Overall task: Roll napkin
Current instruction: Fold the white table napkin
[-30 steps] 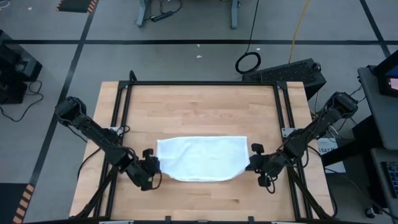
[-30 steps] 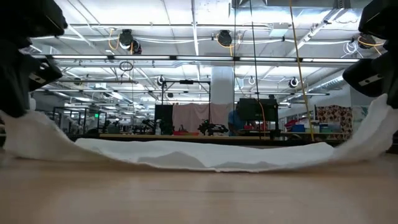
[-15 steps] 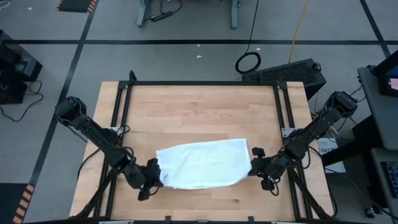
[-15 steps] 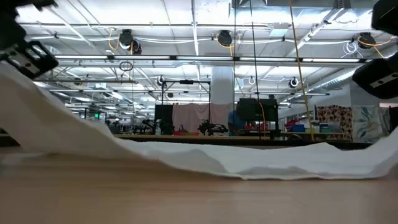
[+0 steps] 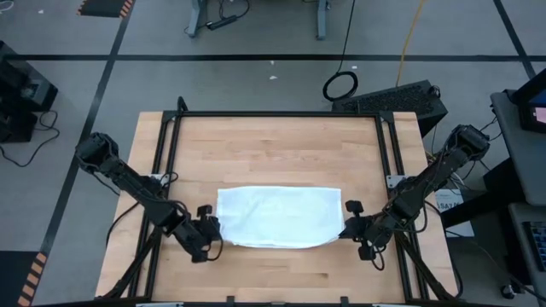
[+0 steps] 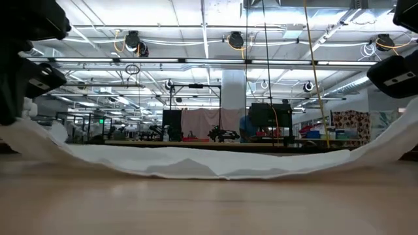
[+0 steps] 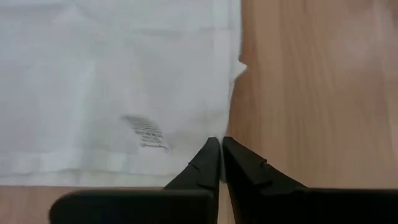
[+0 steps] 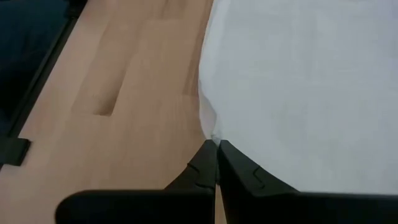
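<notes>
Napkin (image 5: 275,217), plain white thin cloth, lies limp at bench (image 5: 273,145) centre, left gripper (image 7: 219,149) at nine o'clock and right gripper (image 8: 215,149) at three pinching its corners, jaws narrow; soft, light, best taken by edges.

wood table top (image 5: 273,145) with black metal frame (image 5: 277,113), grey floor with black tape lines (image 5: 256,58), coiled cable (image 5: 340,85), black keyboard-like unit (image 5: 394,98) near table corner, yellow cable (image 5: 413,34), lit ceiling trusses (image 6: 209,39)
</notes>
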